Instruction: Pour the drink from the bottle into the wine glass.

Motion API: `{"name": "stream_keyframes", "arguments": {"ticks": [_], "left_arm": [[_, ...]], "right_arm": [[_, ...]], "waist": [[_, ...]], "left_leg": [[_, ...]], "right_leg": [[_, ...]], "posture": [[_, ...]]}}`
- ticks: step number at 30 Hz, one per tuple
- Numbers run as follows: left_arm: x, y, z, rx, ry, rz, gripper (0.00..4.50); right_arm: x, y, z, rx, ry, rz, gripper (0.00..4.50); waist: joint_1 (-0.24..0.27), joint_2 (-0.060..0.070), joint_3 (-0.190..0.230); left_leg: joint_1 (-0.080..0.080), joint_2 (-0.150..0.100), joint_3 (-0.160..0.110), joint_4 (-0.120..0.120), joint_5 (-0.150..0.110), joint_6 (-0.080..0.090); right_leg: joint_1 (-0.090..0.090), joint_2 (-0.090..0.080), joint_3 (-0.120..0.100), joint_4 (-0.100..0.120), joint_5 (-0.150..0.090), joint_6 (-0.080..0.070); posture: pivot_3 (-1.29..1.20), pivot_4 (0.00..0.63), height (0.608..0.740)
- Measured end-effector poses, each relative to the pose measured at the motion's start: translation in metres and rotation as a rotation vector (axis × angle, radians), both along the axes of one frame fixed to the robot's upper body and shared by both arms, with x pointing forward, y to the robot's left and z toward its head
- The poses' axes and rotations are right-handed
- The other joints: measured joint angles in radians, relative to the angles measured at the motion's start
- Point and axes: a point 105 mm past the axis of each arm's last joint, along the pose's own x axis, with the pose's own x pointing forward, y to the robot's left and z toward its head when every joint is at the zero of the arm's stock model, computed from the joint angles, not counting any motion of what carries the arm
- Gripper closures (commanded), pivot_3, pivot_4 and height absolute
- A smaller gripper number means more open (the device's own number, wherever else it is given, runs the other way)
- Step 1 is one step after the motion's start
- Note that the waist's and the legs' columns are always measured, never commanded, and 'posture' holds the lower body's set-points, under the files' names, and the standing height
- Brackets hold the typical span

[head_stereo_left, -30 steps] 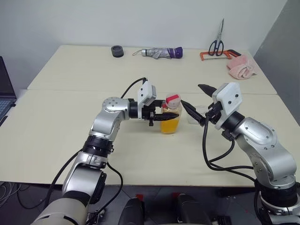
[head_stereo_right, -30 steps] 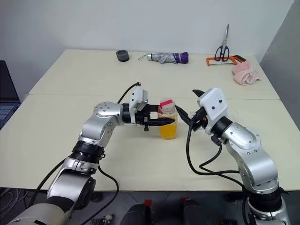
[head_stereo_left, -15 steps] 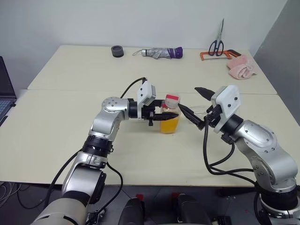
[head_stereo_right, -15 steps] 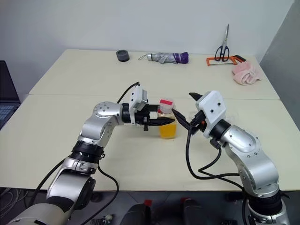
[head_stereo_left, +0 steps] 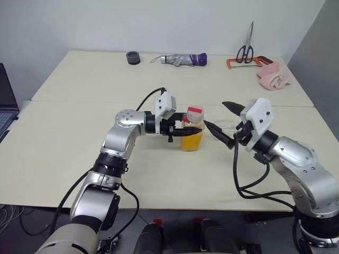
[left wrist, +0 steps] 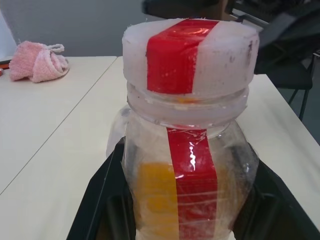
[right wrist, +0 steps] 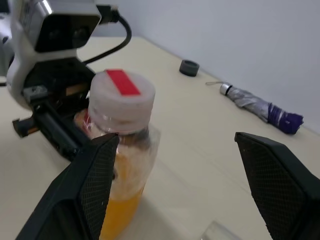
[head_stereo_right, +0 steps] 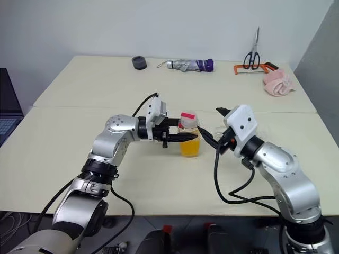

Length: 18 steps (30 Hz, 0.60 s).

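Bottle (head_stereo_left: 192, 133) clamped in left claw (head_stereo_left: 186, 130), right claw (head_stereo_left: 222, 120) apart, wrist view shows umbrella (right wrist: 262, 111).

A plain office or lab room was suggested by pale desks (head_stereo_left: 79, 153) set against a bare wall, a laptop (head_stereo_left: 5, 103), scissors (head_stereo_left: 245, 48) and a folded umbrella (head_stereo_left: 180, 59).

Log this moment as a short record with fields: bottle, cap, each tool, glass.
bottle: upright on the table, partly full of orange drink
cap: still on the bottle
left tool: shut on the bottle
right tool: open, empty, just right of the bottle
glass: clear object faintly visible behind the right tool; hard to make out
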Motion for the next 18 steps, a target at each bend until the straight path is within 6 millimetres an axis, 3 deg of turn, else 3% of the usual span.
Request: {"name": "stream_keyframes", "arguments": {"ticks": [6,11,18], "left_arm": [[0.0,0.0,0.0,0.001,0.0,-0.001,2.65],[-0.001,-0.001,0.0,-0.001,0.001,-0.006,2.65],[-0.001,-0.001,0.0,-0.001,0.001,-0.007,2.65]], "right_arm": [[-0.019,0.016,0.006,0.01,0.022,0.132,0.55],[-0.016,0.035,0.023,0.044,-0.037,0.157,0.55],[-0.001,0.039,0.02,0.035,-0.062,0.096,0.55]], "waist": [[-0.003,0.0,0.0],[-0.002,0.0,0.0],[-0.001,0.0,0.0]], "left_leg": [[0.0,0.0,0.0,0.0,0.0,0.0],[0.0,0.0,-0.001,0.001,0.0,0.0],[0.0,0.0,0.0,0.0,0.0,0.0]], "right_leg": [[0.0,0.001,0.0,0.001,0.0,0.0],[0.0,0.001,0.0,0.001,0.0,0.0],[0.0,0.0,0.0,0.0,0.0,0.0]], "posture": [[0.0,0.15,0.74],[0.0,0.15,0.74],[0.0,0.15,0.74]]}}
